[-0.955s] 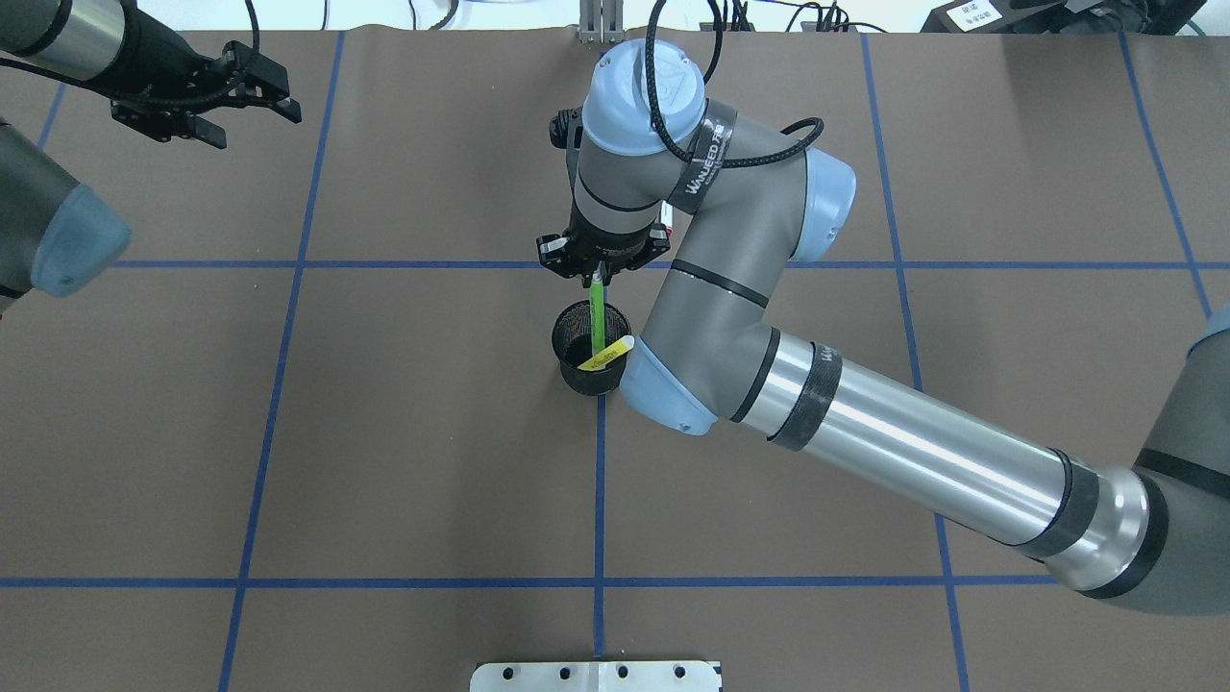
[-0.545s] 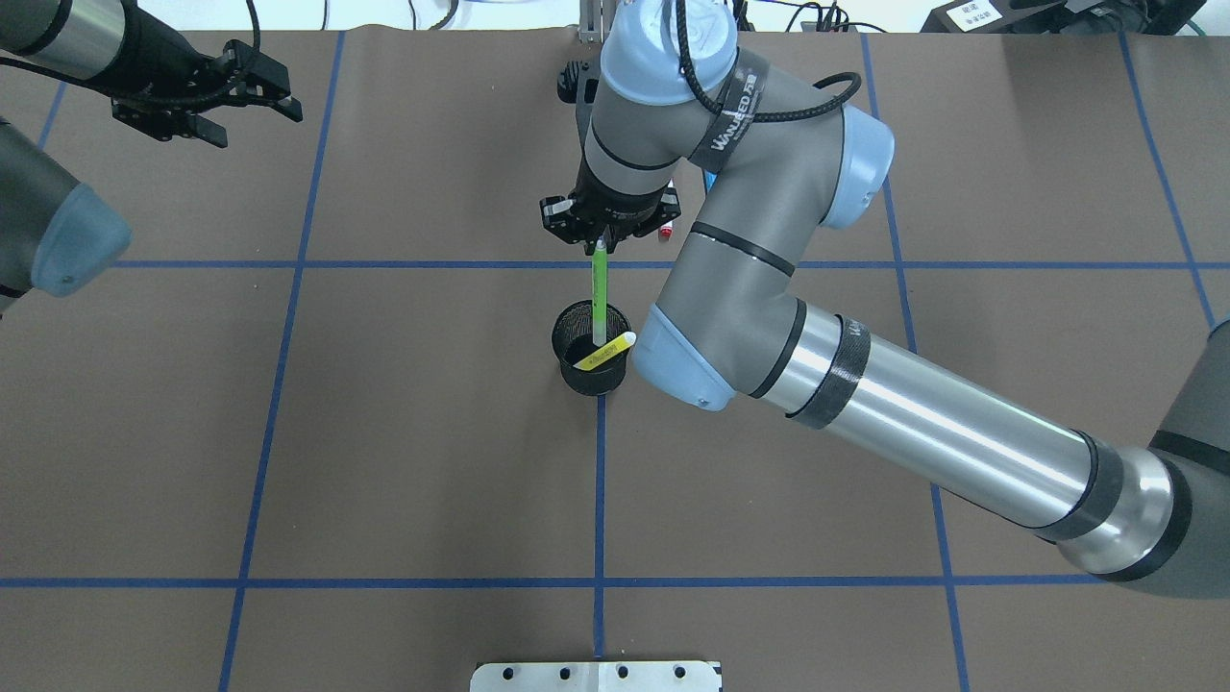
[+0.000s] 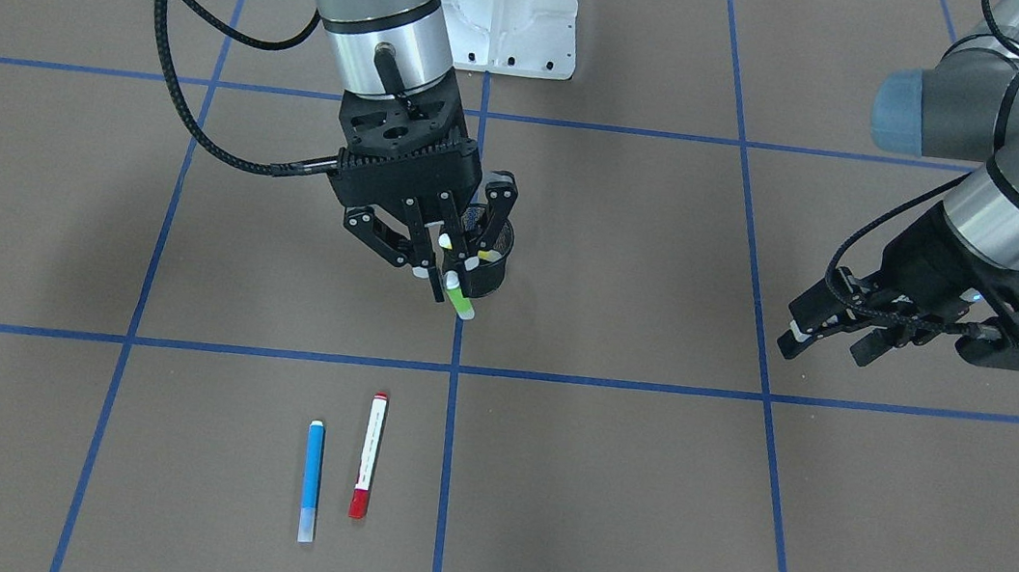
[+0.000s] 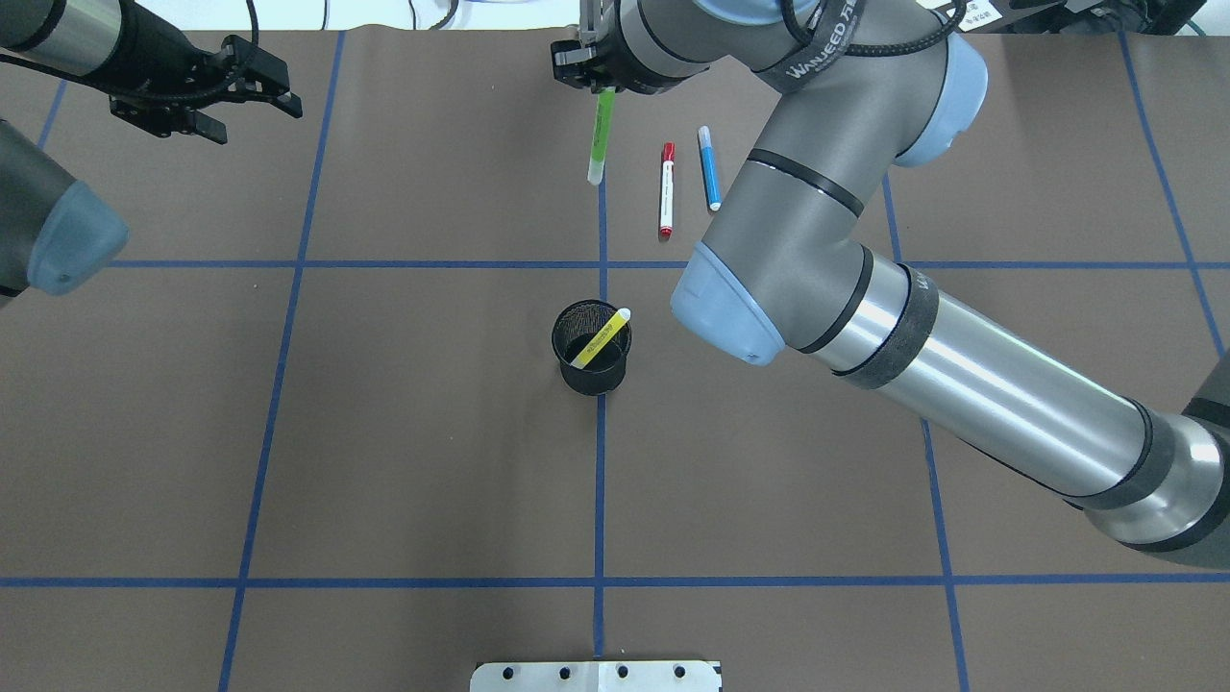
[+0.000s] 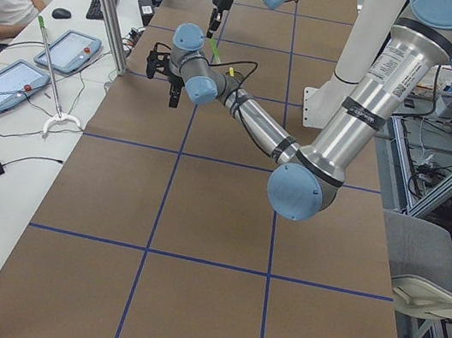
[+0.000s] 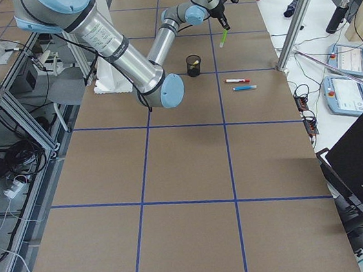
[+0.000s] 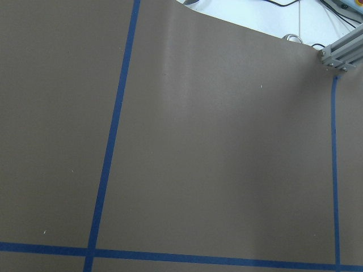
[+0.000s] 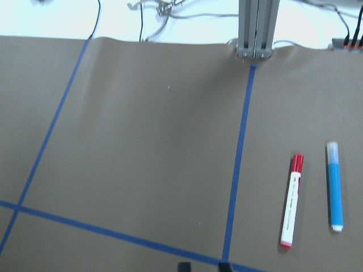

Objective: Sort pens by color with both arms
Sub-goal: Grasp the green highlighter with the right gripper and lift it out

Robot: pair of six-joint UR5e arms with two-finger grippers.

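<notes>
Beneath the right hand (image 4: pixel 603 86), gripped by its top end, hangs the lime green pen (image 4: pixel 600 144).

bright, even overhead lighting; soft shadows; glare on arm tubes; slight blur in right wrist view.

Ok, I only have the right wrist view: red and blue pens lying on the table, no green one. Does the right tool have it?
Observer: Yes, the right tool is shut on the green pen, held in the air left of the red pen in the overhead view.
Operator: And the yellow one?
Observer: The yellow pen leans inside the black cup.
Operator: And the left tool?
Observer: It hovers open and empty, far from the pens.
</notes>
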